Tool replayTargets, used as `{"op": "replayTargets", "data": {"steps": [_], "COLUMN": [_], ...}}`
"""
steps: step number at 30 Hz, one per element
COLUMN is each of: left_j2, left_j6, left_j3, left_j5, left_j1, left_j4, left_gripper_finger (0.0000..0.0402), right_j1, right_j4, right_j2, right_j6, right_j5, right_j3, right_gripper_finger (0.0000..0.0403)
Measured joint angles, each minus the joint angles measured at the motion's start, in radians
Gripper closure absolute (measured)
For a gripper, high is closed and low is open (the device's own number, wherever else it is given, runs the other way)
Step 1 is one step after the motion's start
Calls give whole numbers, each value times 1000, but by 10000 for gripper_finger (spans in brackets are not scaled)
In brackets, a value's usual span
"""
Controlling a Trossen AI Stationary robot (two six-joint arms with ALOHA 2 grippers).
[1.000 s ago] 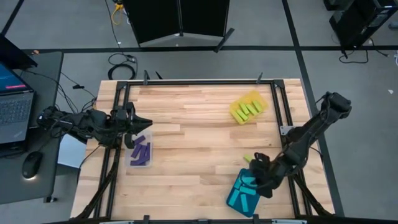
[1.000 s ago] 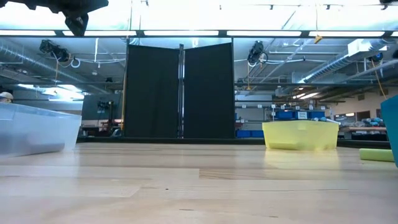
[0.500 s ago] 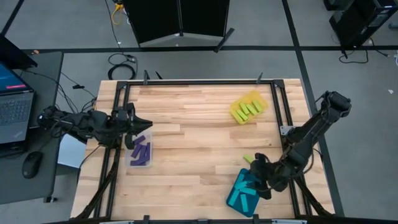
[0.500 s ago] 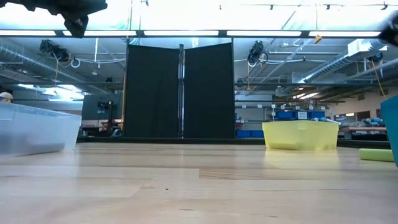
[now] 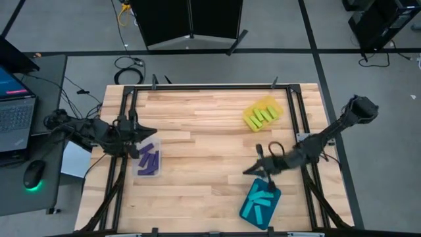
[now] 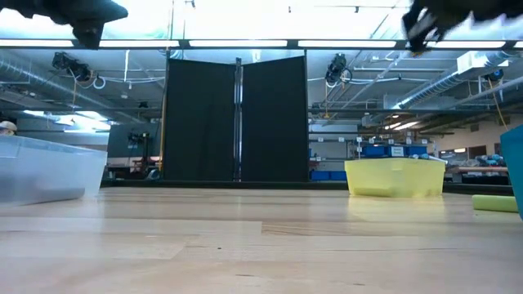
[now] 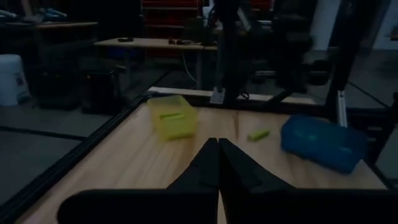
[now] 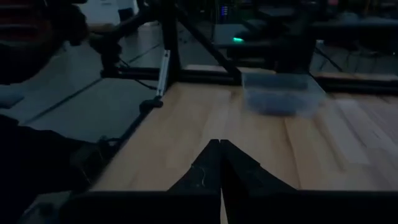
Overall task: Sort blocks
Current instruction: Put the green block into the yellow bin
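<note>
Both our grippers clenched, holding nothing

Left gripper (image 5: 152, 133) above the clear tray (image 5: 148, 160); right gripper (image 5: 248, 172) near one green block (image 5: 262, 167).

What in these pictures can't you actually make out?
- Stray yellow-green block: high view, the right arm covers it.
- Purple blocks: high view, too small and overlapped to count.
- Clear tray: low view, frosted wall hides its contents.
- Teal tray: low view, cut off by the edge.
</note>
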Motion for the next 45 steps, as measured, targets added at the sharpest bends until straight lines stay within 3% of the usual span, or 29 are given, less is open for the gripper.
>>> {"op": "replayTargets", "data": {"steps": [2, 5, 11, 17, 28, 31, 45], "left_j2": [-46, -137, -296, -296, -294, -296, -296], "left_j6": [1, -19, -22, -22, 12, 27, 55], "left_j3": [-31, -106, -251, -341, -455, -457, -475], "left_j5": [-8, -21, -15, 1, 124, 139, 427], "left_j1": [-9, -11, -11, -9, -5, 14, 310], "left_j4": [-18, -9, 16, 73, 281, 286, 294], "left_gripper_finger": [398, 399, 400, 400, 400, 400, 401], "right_j1": [-85, -153, -158, -158, -158, -158, -174], "right_j4": [66, 85, 27, 3, -401, -426, -486], "right_j2": [-36, -123, -383, -663, -1020, -1116, -1117], "right_j6": [-15, -10, -71, -88, -132, -160, -163], "right_j5": [-96, -156, -125, -95, -75, -98, -70], "right_j3": [-78, -166, -310, -462, -459, -454, -434], "right_gripper_finger": [396, 397, 398, 398, 398, 398, 393]}}
